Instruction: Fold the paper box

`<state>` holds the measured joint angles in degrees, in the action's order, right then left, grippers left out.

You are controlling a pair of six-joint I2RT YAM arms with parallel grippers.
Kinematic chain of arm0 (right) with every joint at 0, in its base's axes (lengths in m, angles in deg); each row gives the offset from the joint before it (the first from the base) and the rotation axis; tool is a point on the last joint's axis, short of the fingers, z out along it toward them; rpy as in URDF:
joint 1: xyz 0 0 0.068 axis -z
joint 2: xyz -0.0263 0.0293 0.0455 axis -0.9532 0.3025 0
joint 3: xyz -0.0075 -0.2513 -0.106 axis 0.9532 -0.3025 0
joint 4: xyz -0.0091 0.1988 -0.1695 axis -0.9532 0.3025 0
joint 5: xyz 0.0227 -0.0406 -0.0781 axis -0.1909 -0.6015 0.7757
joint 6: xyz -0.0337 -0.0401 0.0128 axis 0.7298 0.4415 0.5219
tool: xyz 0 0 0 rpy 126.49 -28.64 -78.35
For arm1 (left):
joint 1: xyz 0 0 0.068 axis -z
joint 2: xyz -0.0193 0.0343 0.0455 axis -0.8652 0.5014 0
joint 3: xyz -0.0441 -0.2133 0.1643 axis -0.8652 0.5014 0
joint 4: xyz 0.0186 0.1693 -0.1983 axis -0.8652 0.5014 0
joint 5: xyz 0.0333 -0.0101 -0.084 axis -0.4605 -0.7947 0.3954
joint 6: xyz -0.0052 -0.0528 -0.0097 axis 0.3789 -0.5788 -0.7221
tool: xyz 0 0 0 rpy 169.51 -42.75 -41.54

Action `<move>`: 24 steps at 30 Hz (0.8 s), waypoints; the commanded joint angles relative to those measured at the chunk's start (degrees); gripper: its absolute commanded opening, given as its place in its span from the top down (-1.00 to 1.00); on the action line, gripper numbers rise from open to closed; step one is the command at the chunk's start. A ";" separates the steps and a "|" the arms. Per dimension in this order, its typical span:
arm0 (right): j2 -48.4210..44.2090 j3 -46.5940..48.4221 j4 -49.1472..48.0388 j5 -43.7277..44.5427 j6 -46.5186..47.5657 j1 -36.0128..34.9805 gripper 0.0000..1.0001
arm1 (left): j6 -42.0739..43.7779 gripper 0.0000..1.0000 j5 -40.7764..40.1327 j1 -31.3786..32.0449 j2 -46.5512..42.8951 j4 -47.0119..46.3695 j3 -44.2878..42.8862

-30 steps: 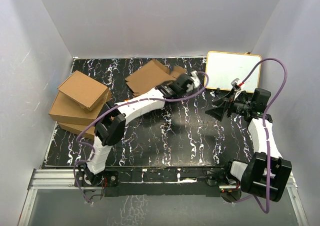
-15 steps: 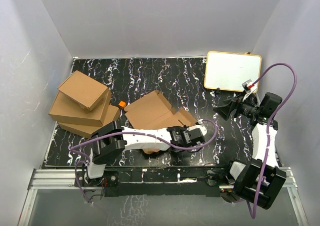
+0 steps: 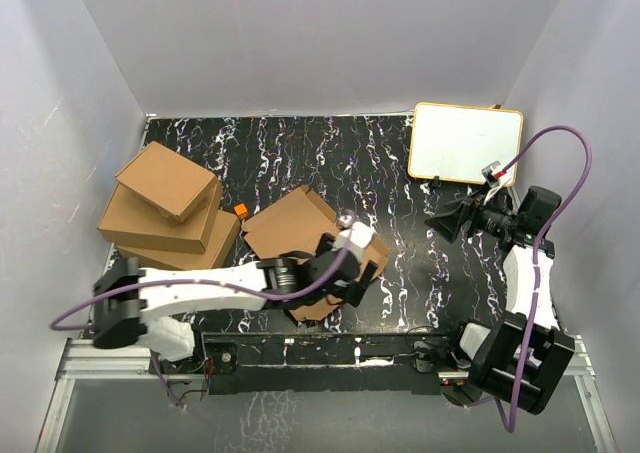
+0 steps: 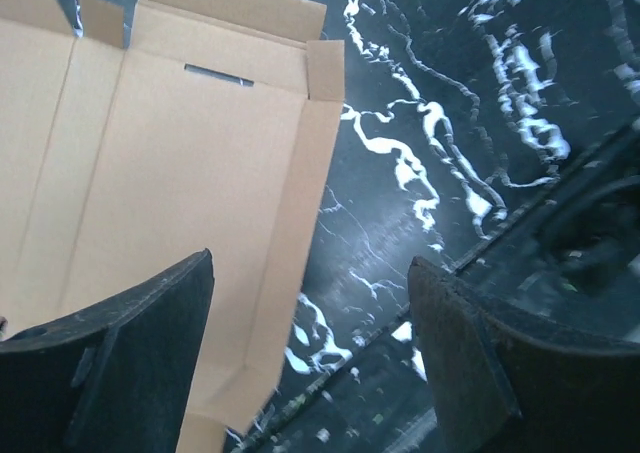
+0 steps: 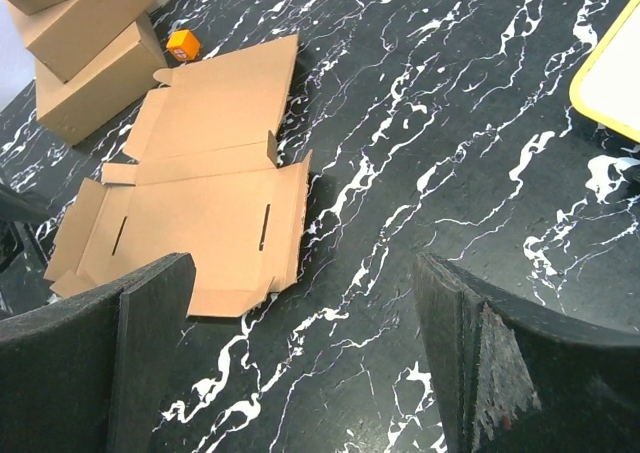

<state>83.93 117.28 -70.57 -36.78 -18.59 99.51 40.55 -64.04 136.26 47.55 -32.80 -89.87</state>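
Note:
The paper box (image 3: 285, 223) lies unfolded and flat on the black marbled table, near the front middle. My left arm reaches across it from the left, and the left gripper (image 3: 352, 278) hangs over its near right corner. In the left wrist view the flat cardboard (image 4: 170, 143) fills the left side, and the left gripper (image 4: 310, 358) is open with nothing between its fingers. My right gripper (image 3: 445, 223) hovers open at the right, clear of the box. The right wrist view shows the flat paper box (image 5: 200, 213) ahead to the left of the open right gripper (image 5: 300, 363).
A pile of ready-made brown boxes (image 3: 160, 208) stands at the left, also visible as boxes (image 5: 80, 33) in the right wrist view. A small orange object (image 3: 242, 210) sits beside them. A white board with a yellow rim (image 3: 465, 143) lies at the back right.
The left arm drew the flat box from the back of the table toward the near edge, then opened its gripper and let go. The right arm shifted slightly right, still open.

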 commanded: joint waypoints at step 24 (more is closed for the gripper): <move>29.83 17.69 11.26 21.57 10.39 -30.08 -0.87 | -44.93 -0.70 -12.05 -2.87 -43.63 21.72 25.73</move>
<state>108.78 128.80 -61.26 -19.69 -9.02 71.99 -6.31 -72.52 133.60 -4.07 -20.01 -57.35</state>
